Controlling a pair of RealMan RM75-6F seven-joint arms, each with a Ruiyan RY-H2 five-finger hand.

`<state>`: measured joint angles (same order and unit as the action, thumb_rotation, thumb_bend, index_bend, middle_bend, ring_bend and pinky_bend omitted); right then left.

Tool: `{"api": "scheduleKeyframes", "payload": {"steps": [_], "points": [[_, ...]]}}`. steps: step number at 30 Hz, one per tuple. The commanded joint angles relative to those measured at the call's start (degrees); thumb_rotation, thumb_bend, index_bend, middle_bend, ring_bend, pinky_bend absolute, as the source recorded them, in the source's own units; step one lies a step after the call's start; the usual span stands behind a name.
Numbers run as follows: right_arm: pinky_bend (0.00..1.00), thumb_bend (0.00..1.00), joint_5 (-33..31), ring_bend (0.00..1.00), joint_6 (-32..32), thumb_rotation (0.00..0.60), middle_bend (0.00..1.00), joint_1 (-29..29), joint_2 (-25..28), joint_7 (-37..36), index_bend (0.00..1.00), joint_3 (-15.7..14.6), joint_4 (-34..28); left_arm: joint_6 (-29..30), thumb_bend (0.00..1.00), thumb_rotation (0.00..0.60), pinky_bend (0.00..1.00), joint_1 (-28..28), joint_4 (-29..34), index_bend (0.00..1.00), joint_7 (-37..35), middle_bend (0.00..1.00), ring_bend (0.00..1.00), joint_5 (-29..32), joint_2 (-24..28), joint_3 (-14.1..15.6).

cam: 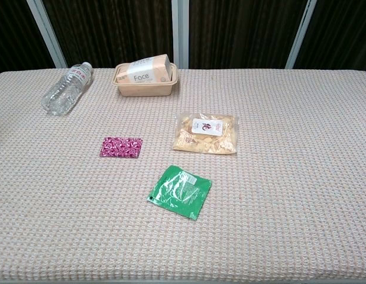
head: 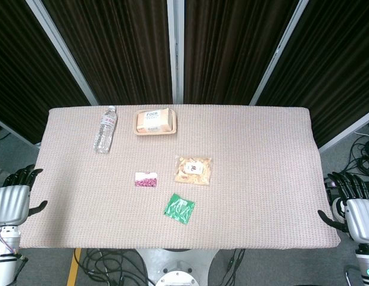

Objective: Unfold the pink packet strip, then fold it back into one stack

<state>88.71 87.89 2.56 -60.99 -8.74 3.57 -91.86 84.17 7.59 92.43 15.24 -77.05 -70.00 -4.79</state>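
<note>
The pink packet strip (head: 146, 179) (cam: 121, 147) lies folded flat as one small stack on the woven tablecloth, left of centre. My left hand (head: 14, 196) hangs beside the table's left edge, fingers apart and holding nothing. My right hand (head: 351, 205) hangs beside the right edge near the front corner, also with fingers spread and holding nothing. Both hands are well away from the strip. Neither hand shows in the chest view.
A green packet (head: 179, 208) (cam: 180, 191) lies in front of the strip. A clear snack bag (head: 193, 170) (cam: 206, 134) sits to its right. At the back lie a water bottle (head: 105, 128) (cam: 66, 88) on its side and a tissue pack in a tray (head: 155, 121) (cam: 145, 74).
</note>
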Motion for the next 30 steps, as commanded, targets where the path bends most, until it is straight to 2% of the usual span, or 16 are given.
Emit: {"api": "scheduleKeyframes", "payload": {"steps": [1,10,14,17,20,23,27,30], "points": [[0.01,0.09,0.0,0.02,0.4,0.6,0.11,-0.2,-0.1,0.3,0.11,0.1,-0.1,0.0,0.19,0.6,0.23,-0.2,0.1,0.26,0.9,0.25,0.18,0.0,0.0,0.2],[0.01,0.08,0.0,0.02,1.2,0.6,0.11,-0.9,0.0,-0.3,0.12,-0.2,0.1,0.2,0.19,0.6,0.23,-0.4,0.9,0.26,1.1,0.24,0.18,-0.7,0.2,0.5],[0.01,0.08,0.0,0.02,1.3,0.6,0.11,-0.9,-0.1,-0.8,0.12,-0.2,0.5,-0.8,0.19,0.6,0.24,0.7,0.5,0.26,-0.7,0.25,0.18,-2.9,0.5,0.6],[0.01,0.08,0.0,0.02,0.7,0.6,0.11,-0.6,-0.1,-1.0,0.11,-0.1,0.7,-2.9,0.19,0.6,0.28,2.8,-0.5,0.26,-2.2,0.28,0.2,-5.6,0.8,0.7],[0.01,0.09,0.3,0.02,0.2,0.6,0.11,-0.2,-0.2,-1.0,0.11,-0.2,0.8,-6.0,0.2,0.6,0.34,5.9,-1.6,0.26,-3.7,0.34,0.25,-8.6,1.0,0.6],[0.01,0.09,0.4,0.02,-0.3,0.6,0.11,0.2,-0.2,-0.9,0.11,-0.1,0.7,-9.7,0.23,0.6,0.49,9.6,-3.0,0.27,-4.4,0.44,0.35,-11.3,0.4,0.4],[0.01,0.08,0.3,0.02,-0.7,0.6,0.11,0.4,-0.2,-0.6,0.11,-0.2,0.5,-15.7,0.28,0.6,0.77,15.2,-5.5,0.3,-6.8,0.61,0.6,-14.3,-1.5,0.3],[0.01,0.09,0.0,0.02,-1.0,0.6,0.11,0.4,-0.2,-0.3,0.11,-0.2,0.4,-21.6,0.33,0.6,0.86,19.7,-7.8,0.31,-9.0,0.75,0.75,-15.7,-3.2,0.7]]}}
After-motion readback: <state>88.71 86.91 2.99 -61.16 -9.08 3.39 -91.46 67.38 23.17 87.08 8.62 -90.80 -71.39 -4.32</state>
